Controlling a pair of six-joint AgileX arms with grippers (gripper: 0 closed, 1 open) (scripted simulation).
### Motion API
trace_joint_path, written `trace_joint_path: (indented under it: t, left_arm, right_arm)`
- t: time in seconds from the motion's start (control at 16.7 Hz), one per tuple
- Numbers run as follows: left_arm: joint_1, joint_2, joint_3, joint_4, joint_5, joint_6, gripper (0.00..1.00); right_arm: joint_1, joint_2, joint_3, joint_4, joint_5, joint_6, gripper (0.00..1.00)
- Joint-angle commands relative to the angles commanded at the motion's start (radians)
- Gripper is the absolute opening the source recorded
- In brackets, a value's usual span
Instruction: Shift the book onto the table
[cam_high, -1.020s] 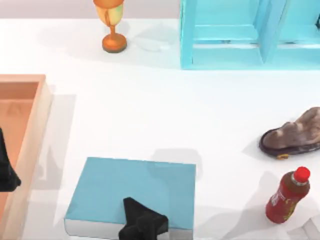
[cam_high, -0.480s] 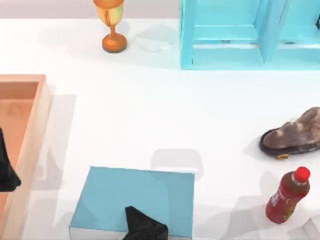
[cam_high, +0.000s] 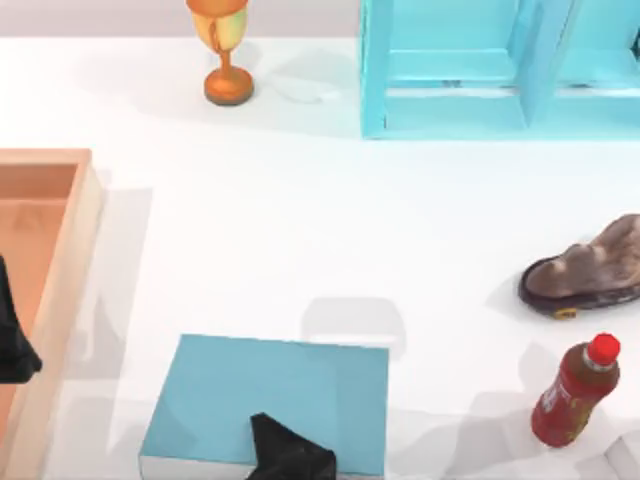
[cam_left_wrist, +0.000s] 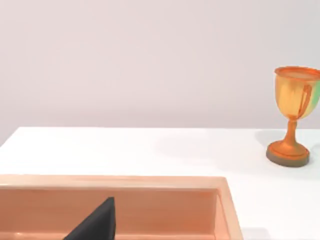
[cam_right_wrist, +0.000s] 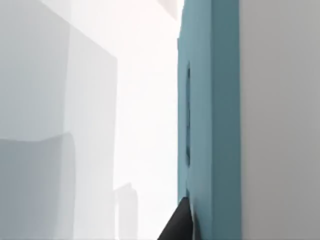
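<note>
The white table (cam_high: 300, 230) spanned the whole top view and carried every other object but the book. At its far right stood the cyan shelf unit (cam_high: 470, 70), open compartments facing the camera. The orange-brown wooden tray (cam_high: 60, 270) lay along the left edge, its raised rim also visible in the left wrist view (cam_left_wrist: 150, 182). The light-blue book (cam_high: 270, 395) was held by the right gripper above the near edge of the table, left of centre, well apart from the tray, with a strip of white page edges along its near side; in the right wrist view its cover (cam_right_wrist: 210, 120) appeared as a tall blue band seen edge-on. A brown shoe (cam_high: 590, 270) lay on its side at the right edge, and just nearer stood a red bottle (cam_high: 575, 392) with a red cap. A golden trophy cup (cam_high: 225, 50) stood at the far edge, left of the shelf unit, also seen in the left wrist view (cam_left_wrist: 295, 120). The right gripper (cam_high: 288, 452) held the book by its near edge; how far its claw was open could not be told. The left gripper (cam_high: 12, 335) hung over the tray, its claw likewise undeterminable.
</note>
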Motion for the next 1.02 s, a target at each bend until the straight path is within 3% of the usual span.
trace_joint_path:
  t: [0.54, 1.02]
  left_arm:
    - [0.000, 0.000, 0.000, 0.000, 0.000, 0.000, 1.00]
    - [0.000, 0.000, 0.000, 0.000, 0.000, 0.000, 1.00]
  right_arm:
    - [0.000, 0.000, 0.000, 0.000, 0.000, 0.000, 0.98]
    - [0.000, 0.000, 0.000, 0.000, 0.000, 0.000, 1.00]
